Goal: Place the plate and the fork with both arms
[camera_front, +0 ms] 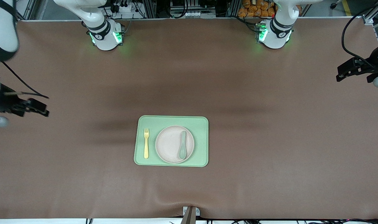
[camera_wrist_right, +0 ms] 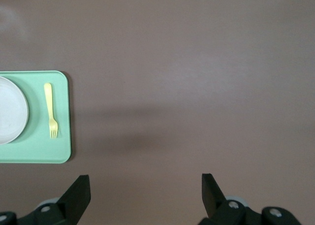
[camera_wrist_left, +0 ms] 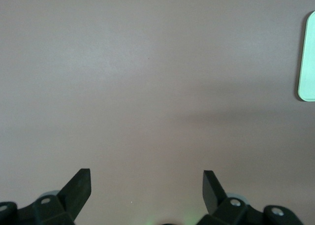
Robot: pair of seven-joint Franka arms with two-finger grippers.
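Note:
The pale beige-pink plate [camera_front: 169, 143] lies in the middle of the light-green tray [camera_front: 173, 120]. The yellow fork [camera_front: 146, 143] lies flat on the tray beside the plate, toward the right arm's end, tines pointing at the robots' bases. The right wrist view shows the fork [camera_wrist_right: 51, 110], part of the plate [camera_wrist_right: 10, 116] and the tray [camera_wrist_right: 44, 148]. My right gripper [camera_front: 45, 109] [camera_wrist_right: 145, 181] hangs open and empty over bare table at its end. My left gripper [camera_front: 338, 73] [camera_wrist_left: 146, 178] hangs open and empty over the table's other end, with only the tray's edge [camera_wrist_left: 308, 57] in its view.
A teal-green spoon [camera_front: 182, 144] rests on the plate, on the side toward the left arm. The brown mat [camera_front: 270, 155] covers the whole table. A small bracket [camera_front: 190, 213] sits at the table's edge nearest the front camera. Both arm bases [camera_front: 106, 35] [camera_front: 274, 34] glow green.

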